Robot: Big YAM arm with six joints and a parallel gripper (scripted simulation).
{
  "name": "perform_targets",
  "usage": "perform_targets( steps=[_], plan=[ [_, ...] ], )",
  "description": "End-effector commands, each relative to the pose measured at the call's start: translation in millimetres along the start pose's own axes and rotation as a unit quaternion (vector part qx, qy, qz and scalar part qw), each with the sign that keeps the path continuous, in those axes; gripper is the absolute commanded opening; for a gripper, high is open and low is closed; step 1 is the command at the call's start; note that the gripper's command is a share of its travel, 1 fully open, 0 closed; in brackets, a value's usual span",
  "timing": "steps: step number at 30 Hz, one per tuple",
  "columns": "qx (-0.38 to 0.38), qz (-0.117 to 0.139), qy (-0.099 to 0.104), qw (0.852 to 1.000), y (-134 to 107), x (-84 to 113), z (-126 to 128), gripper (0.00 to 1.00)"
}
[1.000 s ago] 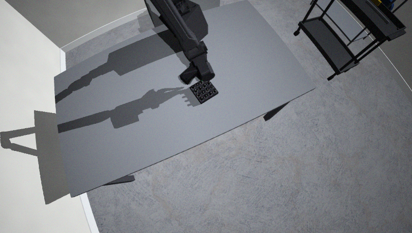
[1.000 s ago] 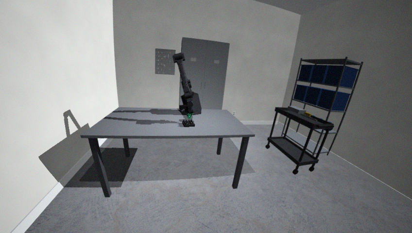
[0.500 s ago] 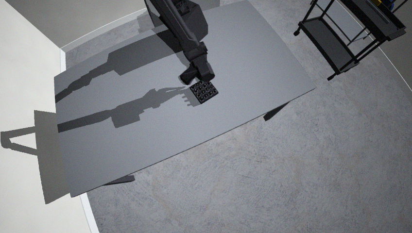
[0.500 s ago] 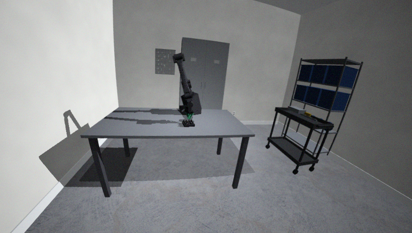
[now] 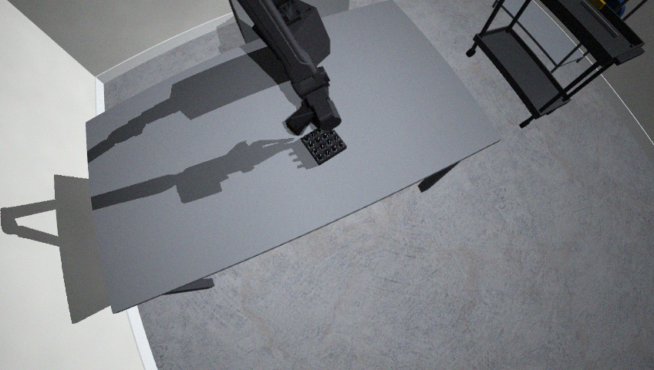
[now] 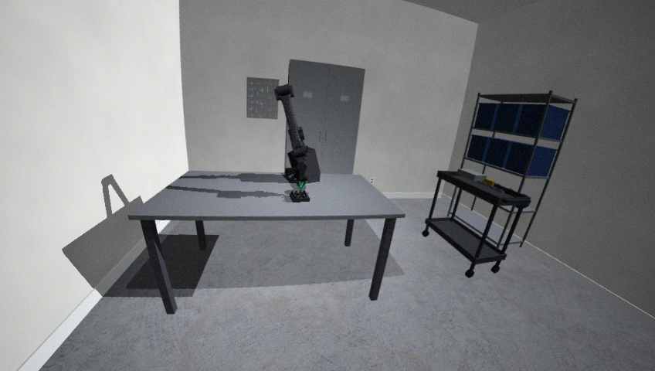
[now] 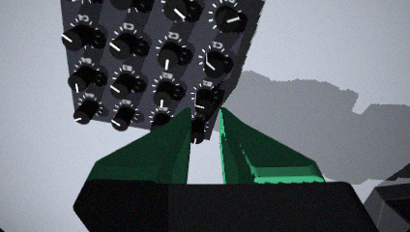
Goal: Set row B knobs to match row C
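Near me is the table point(image 5: 229, 229) point(image 6: 257, 209) point(image 7: 34, 159), and on it the knob box point(image 5: 325, 146) point(image 6: 299, 199) point(image 7: 145, 53). Over its far side, the gripper point(image 6: 300, 185) point(image 7: 205, 116) has fingers a little apart, nothing between. I judge it goes for B1 point(image 7: 206, 97); next it should align, descend, and spare A1 point(image 7: 196, 135).

Pictured reaching in from 11 o'clock in the top view with a black arm point(image 5: 284, 41) point(image 6: 290, 114), hand point(image 6: 300, 187) point(image 7: 205, 116) lowered; pointing green fingers point(image 6: 301, 183) toward 12 o'clock in the wrist view, slightly parted.
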State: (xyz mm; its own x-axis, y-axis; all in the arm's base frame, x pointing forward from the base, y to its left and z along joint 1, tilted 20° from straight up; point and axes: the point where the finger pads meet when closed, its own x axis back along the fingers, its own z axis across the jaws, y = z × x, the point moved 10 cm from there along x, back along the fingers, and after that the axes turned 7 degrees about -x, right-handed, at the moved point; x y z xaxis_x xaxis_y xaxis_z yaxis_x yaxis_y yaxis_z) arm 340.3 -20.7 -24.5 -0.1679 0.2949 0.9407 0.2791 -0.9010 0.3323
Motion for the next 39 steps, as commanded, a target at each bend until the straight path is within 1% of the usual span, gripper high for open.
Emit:
perform_targets(
  steps=[1,22,29,39],
  plan=[
    [-0.004,-0.004,0.009,1.000,7,-4.2,7,0.19],
    [-0.006,-0.004,0.009,1.000,7,-4.2,7,0.19],
    [-0.002,-0.003,0.012,1.000,-4,-1.7,10,0.19],
    [-0.002,-0.003,0.012,1.000,-4,-1.8,10,0.19]
  ],
)
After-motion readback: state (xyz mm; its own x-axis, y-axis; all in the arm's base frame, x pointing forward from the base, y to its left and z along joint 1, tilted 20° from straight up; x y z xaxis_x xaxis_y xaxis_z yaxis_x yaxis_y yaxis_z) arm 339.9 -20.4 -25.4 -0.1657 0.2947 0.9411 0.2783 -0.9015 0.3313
